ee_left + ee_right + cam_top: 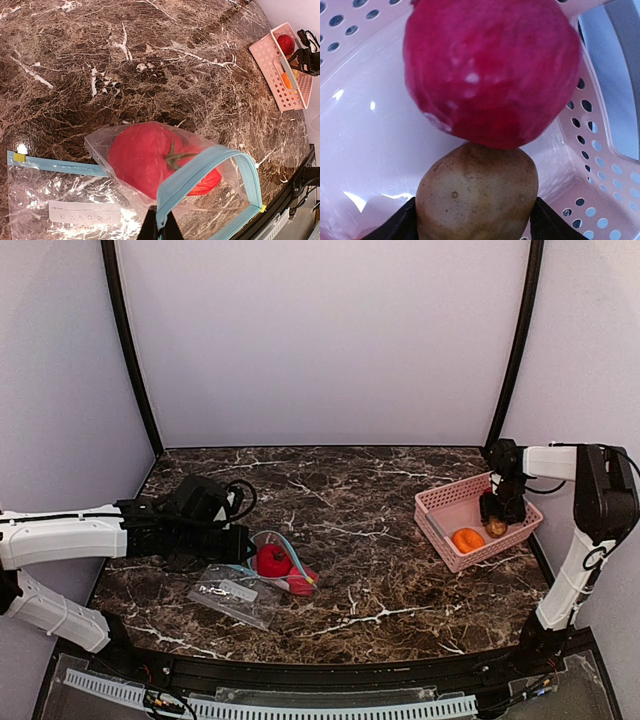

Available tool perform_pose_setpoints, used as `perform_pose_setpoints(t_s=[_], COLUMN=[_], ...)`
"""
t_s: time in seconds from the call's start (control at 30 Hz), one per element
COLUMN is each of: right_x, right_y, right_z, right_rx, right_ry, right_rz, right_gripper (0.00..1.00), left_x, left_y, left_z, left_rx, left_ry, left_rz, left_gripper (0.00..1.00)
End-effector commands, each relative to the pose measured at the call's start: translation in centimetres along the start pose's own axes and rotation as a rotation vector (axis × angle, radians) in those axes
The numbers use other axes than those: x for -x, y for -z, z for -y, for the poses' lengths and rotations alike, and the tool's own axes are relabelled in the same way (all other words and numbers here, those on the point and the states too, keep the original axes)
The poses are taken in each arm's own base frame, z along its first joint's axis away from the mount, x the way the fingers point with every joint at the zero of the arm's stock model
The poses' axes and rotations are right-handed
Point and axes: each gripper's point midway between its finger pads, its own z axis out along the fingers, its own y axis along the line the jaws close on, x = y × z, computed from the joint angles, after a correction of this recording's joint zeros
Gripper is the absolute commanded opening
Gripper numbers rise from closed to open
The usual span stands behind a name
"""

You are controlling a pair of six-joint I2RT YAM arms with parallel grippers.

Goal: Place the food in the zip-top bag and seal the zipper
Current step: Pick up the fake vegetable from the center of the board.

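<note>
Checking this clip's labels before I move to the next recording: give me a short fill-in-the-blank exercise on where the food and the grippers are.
1. The left gripper is shut on the zip-top bag's teal-blue ____.
2. The food inside that bag is coloured ____.
3. The right gripper's jaws straddle the brown piece inside the pink ____.

Missing words: zipper; red; basket.
</note>
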Motion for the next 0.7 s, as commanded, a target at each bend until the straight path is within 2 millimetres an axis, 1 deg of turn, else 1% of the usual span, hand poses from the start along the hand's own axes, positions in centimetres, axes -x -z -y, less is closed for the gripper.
perform_pose_setpoints(t_s=[0.0,0.1,0.17,0.23,0.3,0.37,0.43,0.57,0.6,0.67], right_x=[-0.5,-0.4,-0.3,-0.3,-0.3,-0.1,0.4,1.0,1.0,0.8], right_y=[-0.1,0.7,1.6,2.7,4.5,6.6,9.1,14.4,15.7,18.2], right_z=[-0.4,-0.2,0.0,0.3,0.7,1.0,1.1,0.6,-0.1,-1.9], right_rx=[0.031,0.031,0.032,0.032,0.037,0.050,0.075,0.164,0.192,0.264], right_ry=[-0.035,-0.044,-0.045,-0.047,-0.050,-0.054,-0.052,-0.025,-0.011,0.031], right_rz=[-0.018,0.003,0.021,0.038,0.070,0.111,0.172,0.286,0.314,0.365], right_gripper=[0.64,0.56,0.54,0.52,0.50,0.48,0.48,0.44,0.43,0.42], left_x=[0.4,0.4,0.4,0.4,0.6,0.8,0.9,1.1,1.0,0.7], left_y=[0.4,0.5,0.6,0.6,0.7,0.8,1.0,1.1,1.0,0.8], left_z=[0.2,0.2,0.2,0.4,0.8,1.0,1.1,1.3,1.6,2.2], left_rx=[-0.012,-0.011,-0.013,-0.023,-0.038,-0.044,-0.042,-0.047,-0.061,-0.092], left_ry=[0.003,0.005,0.008,0.007,-0.001,-0.011,-0.020,-0.028,-0.025,-0.018], left_rz=[0.007,0.009,0.011,0.011,0.011,0.011,0.014,0.015,0.005,-0.015], left_gripper=[0.01,0.01,0.01,0.01,0.01,0.01,0.01,0.01,0.01,0.01])
